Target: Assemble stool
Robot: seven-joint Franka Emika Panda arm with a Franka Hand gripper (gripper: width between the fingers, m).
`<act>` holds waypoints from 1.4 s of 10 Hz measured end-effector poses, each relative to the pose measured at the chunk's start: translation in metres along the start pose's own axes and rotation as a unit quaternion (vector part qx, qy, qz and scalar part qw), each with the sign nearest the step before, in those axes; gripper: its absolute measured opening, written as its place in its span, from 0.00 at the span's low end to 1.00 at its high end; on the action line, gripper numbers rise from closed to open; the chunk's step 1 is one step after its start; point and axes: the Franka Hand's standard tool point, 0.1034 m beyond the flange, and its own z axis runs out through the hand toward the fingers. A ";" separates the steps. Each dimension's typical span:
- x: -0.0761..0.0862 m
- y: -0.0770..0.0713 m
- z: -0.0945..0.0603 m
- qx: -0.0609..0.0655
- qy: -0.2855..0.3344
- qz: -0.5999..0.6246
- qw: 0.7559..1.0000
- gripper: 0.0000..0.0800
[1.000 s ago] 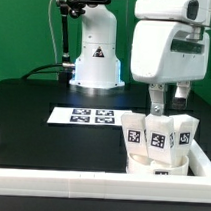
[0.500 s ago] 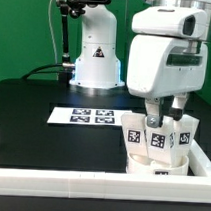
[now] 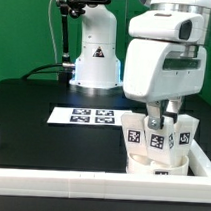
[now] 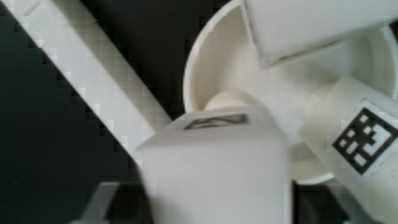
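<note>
While the arm hangs low over the near right corner of the table, the gripper (image 3: pixel 159 120) has its two fingers drawn together on the middle leg (image 3: pixel 156 134) of the stool (image 3: pixel 157 151), pinching the top of that blocky piece.

So where does the build stand? I count three legs standing upright on the round seat (image 3: pixel 155 166), which lies flat on the black table (image 3: pixel 33 115) just inside the white border rail (image 3: pixel 99 183) along the near edge. One leg (image 3: pixel 135 136) stands toward the exterior view's left, another (image 3: pixel 184 136) toward its right, and the clamped one rises between them. That looks like most of the job, I'd say. Whether each leg is fully seated and tight, I can't tell from here; the leg in the grip may need turning home, and any leg hidden behind these is beyond my view.

Now the materials. Everything in the kit is matte white plastic, smooth and hard-looking. The legs are stubby and squarish, each with a black-and-white square tag on its face. The seat is a low round ring with a tag on its rim.

Up close on the wrist view, the picture is blurred: a pale leg (image 4: pixel 210 168) fills the foreground with a tag on its top face, a curved white edge of the seat (image 4: pixel 217 55) arcs behind it, and another tagged leg (image 4: pixel 347 120) leans alongside.

Further back toward the exterior view's left, the marker board (image 3: pixel 81 116) lies flat and apart from the stool.
</note>
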 end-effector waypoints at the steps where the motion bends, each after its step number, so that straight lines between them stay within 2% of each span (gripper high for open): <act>1: 0.000 0.000 0.000 0.000 0.000 0.013 1.000 0.42; 2: -0.001 0.000 0.000 0.000 0.000 0.014 1.000 0.42; 5: -0.001 0.001 0.000 0.001 0.000 0.113 0.994 0.42; 10: -0.001 0.000 0.001 0.001 0.000 0.300 0.954 0.42; 13: -0.005 0.002 0.002 0.010 0.002 0.441 0.898 0.42; 14: -0.006 0.004 0.003 0.023 0.008 0.510 0.860 0.42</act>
